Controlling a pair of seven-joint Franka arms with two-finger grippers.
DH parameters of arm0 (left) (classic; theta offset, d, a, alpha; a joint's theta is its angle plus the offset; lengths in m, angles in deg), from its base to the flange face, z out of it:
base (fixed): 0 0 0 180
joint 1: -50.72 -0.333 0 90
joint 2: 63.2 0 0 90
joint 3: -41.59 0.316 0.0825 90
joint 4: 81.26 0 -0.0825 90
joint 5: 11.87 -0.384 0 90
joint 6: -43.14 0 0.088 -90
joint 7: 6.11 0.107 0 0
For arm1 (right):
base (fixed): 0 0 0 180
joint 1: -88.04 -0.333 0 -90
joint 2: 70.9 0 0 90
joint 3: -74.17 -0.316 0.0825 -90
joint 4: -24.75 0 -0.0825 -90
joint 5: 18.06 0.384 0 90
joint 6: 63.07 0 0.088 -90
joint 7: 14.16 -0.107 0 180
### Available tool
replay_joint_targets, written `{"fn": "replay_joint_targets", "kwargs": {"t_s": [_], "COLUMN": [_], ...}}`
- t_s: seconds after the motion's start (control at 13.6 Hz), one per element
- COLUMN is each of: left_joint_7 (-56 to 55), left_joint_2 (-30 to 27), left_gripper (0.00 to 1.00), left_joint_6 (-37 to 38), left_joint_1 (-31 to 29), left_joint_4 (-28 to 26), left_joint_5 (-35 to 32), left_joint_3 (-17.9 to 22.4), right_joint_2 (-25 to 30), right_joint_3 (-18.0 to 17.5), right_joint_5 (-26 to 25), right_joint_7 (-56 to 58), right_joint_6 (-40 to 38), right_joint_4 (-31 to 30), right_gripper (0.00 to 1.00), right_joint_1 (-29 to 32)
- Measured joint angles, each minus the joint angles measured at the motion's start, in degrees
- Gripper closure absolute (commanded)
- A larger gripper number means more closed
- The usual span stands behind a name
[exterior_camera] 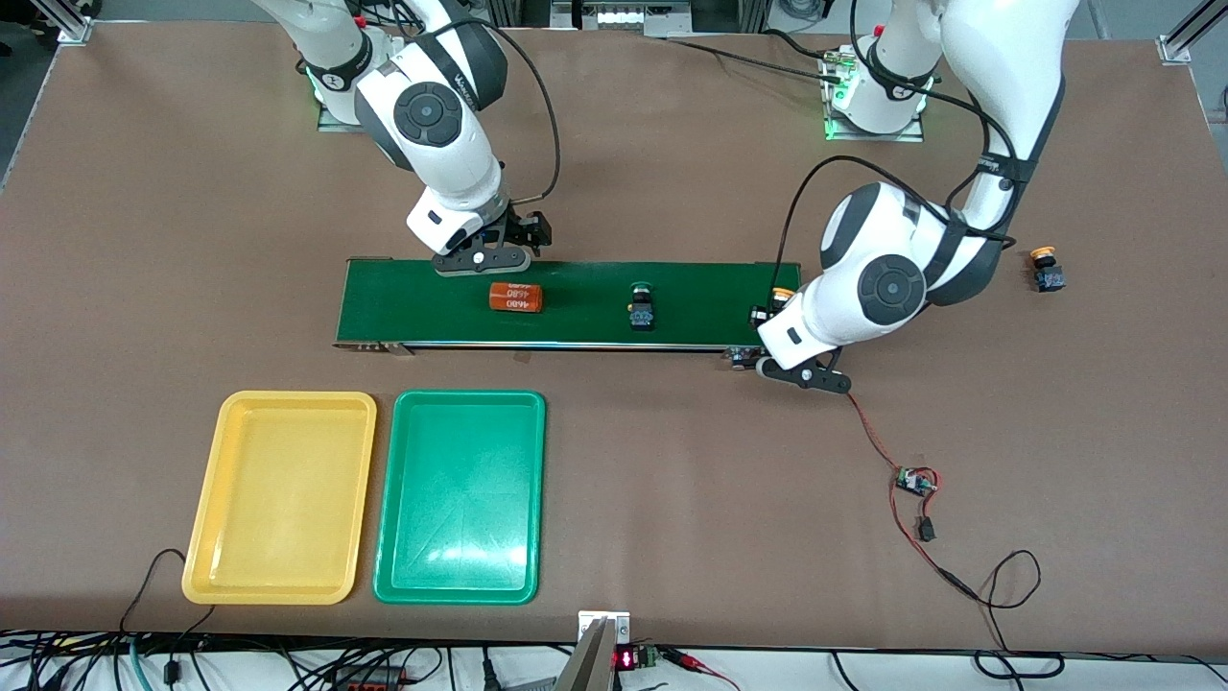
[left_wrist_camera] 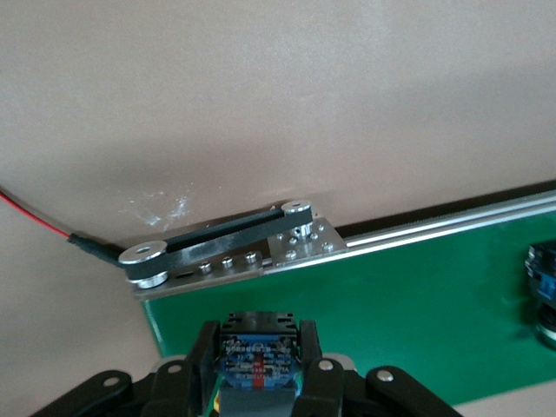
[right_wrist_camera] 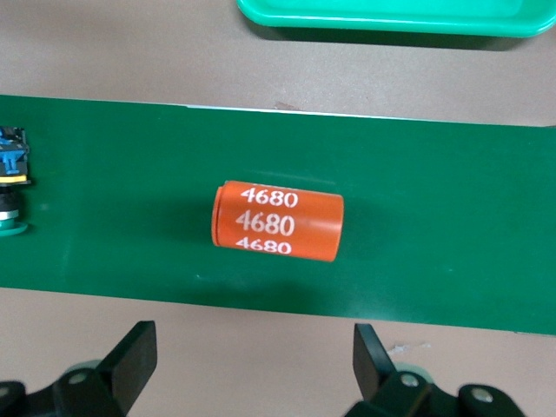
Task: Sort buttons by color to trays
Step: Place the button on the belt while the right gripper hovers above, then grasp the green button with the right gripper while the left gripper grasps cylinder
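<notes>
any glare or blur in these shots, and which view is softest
Front view: sharp, with a pale sheen on the green tray and soft shadows under both arms. Left wrist view: softest; the button in the left hand is still fairly sharp, and so is the belt. Right wrist view: crisp print on the orange cylinder, even light, no glare.

Glossy green plastic tray (exterior_camera: pixel 460 499) and glossy yellow plastic tray (exterior_camera: pixel 280 499) lie on the matt brown worktop (exterior_camera: pixel 672 499); the dark-green conveyor belt (exterior_camera: pixel 576 302) looks matt.

Table (exterior_camera: pixel 144 240) with conveyor (exterior_camera: pixel 422 307), trays (exterior_camera: pixel 460 499)
</notes>
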Motion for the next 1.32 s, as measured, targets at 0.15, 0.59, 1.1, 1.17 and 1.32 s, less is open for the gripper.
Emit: {"fn": "replay_joint_targets", "kwargs": {"t_s": [0.15, 0.59, 1.1, 1.17, 1.32], "left_joint_7": [-1.6, -6.5, -7.7, -7.7, -8.0], "left_joint_2": [-0.5, -2.4, -3.6, -4.1, -6.4], "left_gripper": [1.0, 0.79, 0.0, 0.0, 0.0], "left_joint_6": [-5.0, -7.8, -7.8, -7.7, -6.2], "left_joint_1": [0.0, 0.9, 0.9, 0.7, -0.3], "left_joint_4": [-4.0, -7.4, -8.0, -7.9, -7.7], "left_joint_5": [0.0, 0.0, 0.0, 0.0, 0.0], "left_joint_3": [0.1, -1.1, -1.3, -1.2, -0.9], "right_joint_2": [0.0, -0.1, -3.2, -4.1, -5.9], "right_joint_3": [0.0, 0.0, 0.0, 0.0, 0.6], "right_joint_5": [0.0, -0.2, -4.2, -4.8, -5.8], "right_joint_7": [-0.1, -2.2, -10.5, -11.3, -12.7], "right_joint_6": [0.0, 0.0, 0.0, 0.0, 0.0], "right_joint_4": [0.0, 0.0, 3.0, 3.7, 5.3], "right_gripper": [0.0, 0.0, 0.0, 0.0, 0.0], "right_joint_1": [0.0, -1.6, -6.6, -6.9, -8.0]}}
